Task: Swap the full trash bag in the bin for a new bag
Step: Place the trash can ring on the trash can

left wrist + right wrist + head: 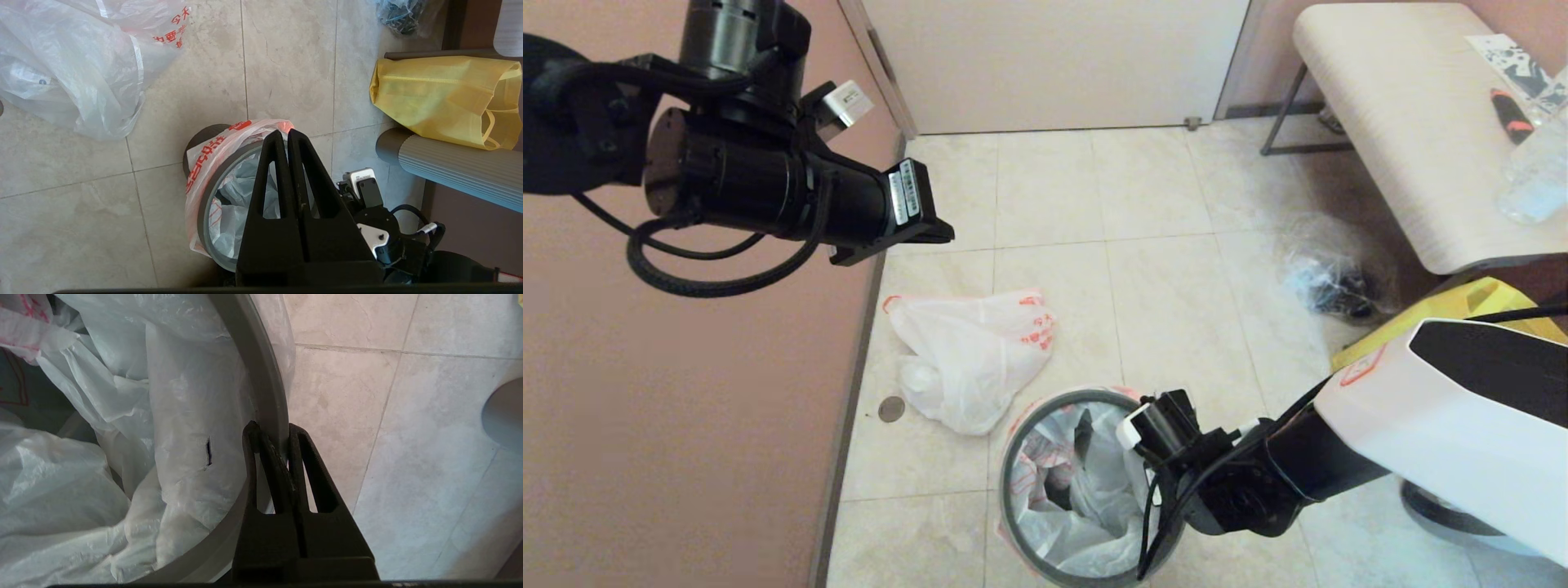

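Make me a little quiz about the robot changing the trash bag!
1. True or false: the full trash bag lies on the floor, outside the bin.
2. What is the right hand pinching? A) the bin's grey hoop B) the yellow tote C) the bench
3. Fill in: the new bag sits inside the ____.

Key: 1 true; 2 A; 3 bin. The left hand hangs shut above, holding nothing.

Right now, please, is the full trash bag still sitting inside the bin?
No, the full trash bag lies on the floor tiles beside the bin, which holds the new bag.
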Available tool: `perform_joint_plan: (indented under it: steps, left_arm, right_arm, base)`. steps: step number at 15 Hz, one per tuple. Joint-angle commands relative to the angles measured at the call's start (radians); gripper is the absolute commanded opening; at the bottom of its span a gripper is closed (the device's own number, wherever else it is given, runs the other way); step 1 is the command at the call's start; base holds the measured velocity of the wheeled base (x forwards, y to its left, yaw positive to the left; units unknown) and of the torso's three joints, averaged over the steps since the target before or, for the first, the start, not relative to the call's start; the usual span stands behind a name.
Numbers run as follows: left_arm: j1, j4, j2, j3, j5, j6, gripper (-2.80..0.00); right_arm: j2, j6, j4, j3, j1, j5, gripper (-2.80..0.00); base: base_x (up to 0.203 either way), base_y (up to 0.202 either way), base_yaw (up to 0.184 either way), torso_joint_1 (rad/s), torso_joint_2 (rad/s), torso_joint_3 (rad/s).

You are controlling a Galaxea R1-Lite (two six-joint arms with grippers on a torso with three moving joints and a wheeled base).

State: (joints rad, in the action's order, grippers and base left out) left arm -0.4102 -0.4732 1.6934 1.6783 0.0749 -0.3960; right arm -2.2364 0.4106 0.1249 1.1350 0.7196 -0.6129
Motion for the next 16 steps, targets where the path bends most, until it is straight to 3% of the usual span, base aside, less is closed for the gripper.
perform_joint_plan:
  steps: [1,15,16]
  left_arm:
    - [-0.001,-0.002,0.003,0.0,0.0,-0.001,-2.8]
    - [-0.001,-0.002,0.011,0.0,0.0,-0.001,-2.8]
    - [-0.001,-0.002,0.011,0.0,0.0,-0.001,-2.8]
  right_arm:
    - [-0.009,0.002,0.001,0.008,0.001,-0.002,-2.8]
    - [-0.077,-0.053,0.004,0.114,-0.008,-0.001,-2.8]
    - [-0.073,-0.053,0.013,0.111,-0.004,-0.001,0.0]
  base:
    - [0.0,0.0,0.0,0.0,0.0,0.0]
    - [0.0,0.0,0.0,0.0,0.0,0.0]
    - [0.0,0.0,0.0,0.0,0.0,0.0]
